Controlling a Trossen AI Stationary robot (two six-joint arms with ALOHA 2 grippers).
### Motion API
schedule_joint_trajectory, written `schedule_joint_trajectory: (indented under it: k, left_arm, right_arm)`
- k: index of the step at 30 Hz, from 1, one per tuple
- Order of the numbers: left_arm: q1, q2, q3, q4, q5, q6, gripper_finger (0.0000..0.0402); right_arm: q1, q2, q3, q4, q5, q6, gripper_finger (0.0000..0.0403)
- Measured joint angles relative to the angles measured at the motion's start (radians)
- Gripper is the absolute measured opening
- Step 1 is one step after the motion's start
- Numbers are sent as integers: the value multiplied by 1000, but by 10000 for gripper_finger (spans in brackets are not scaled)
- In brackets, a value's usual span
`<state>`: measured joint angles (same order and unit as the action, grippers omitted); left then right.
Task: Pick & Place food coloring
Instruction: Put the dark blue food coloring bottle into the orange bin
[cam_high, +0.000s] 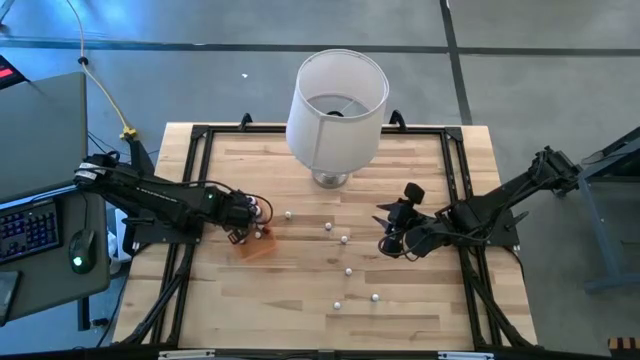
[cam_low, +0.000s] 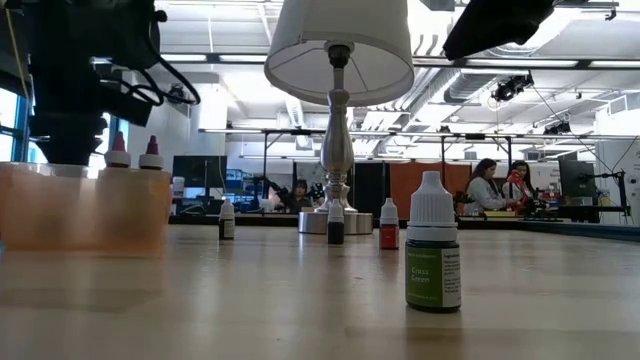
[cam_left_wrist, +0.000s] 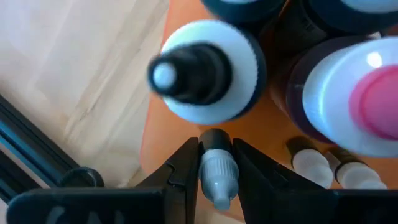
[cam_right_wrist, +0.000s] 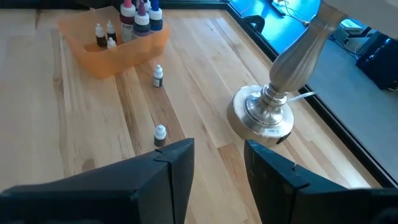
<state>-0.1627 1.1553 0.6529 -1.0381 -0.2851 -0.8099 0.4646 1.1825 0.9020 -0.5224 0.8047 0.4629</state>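
The food coloring bottles are tiny and whitish. Several stand in the flat orange tray (cam_high: 258, 247) (cam_right_wrist: 115, 43), among them a white-capped one with a dark tip (cam_left_wrist: 205, 68) and a pink-topped one (cam_left_wrist: 373, 99). Others stand loose on the wood (cam_high: 327, 227) (cam_high: 348, 271) (cam_low: 433, 255) (cam_right_wrist: 158, 76). My left gripper (cam_high: 252, 216) (cam_left_wrist: 216, 149) is over the tray, shut on one small bottle. My right gripper (cam_high: 388, 240) (cam_right_wrist: 217, 155) hovers open above the table's right half, holding nothing. My left gripper pinches a small bottle (cam_left_wrist: 217, 177) between its two fingers (cam_left_wrist: 186, 168), which point down from above into the orange tray. The bottle's whitish cap faces the wrist and its dark body points toward the tray floor. Whether its bottom touches the tray is hidden.
A big white lampshade (cam_high: 337, 95) on a silver lamp base (cam_right_wrist: 264, 115) stands at the far middle of the table. A black frame (cam_high: 200, 135) runs around the tabletop. Bare wood lies near the front edge. People sit in the room beyond.
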Motion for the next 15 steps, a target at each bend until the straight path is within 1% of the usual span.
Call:
schedule_joint_trajectory:
  k: [4, 9, 12, 15]
  left_arm:
    - [0, 0, 0, 5, -32, 24, 79]
    - [0, 0, 0, 9, -31, 30, 80]
    - [0, 0, 0, 30, -13, 55, 88]
    - [0, 0, 0, 26, -14, 45, 100]
  right_arm:
    - [0, 0, 0, 9, 0, 0, 133]
    - [0, 0, 0, 11, 0, 0, 133]
    - [0, 0, 0, 11, -1, 0, 133]
    - [0, 0, 0, 11, -5, 0, 133]
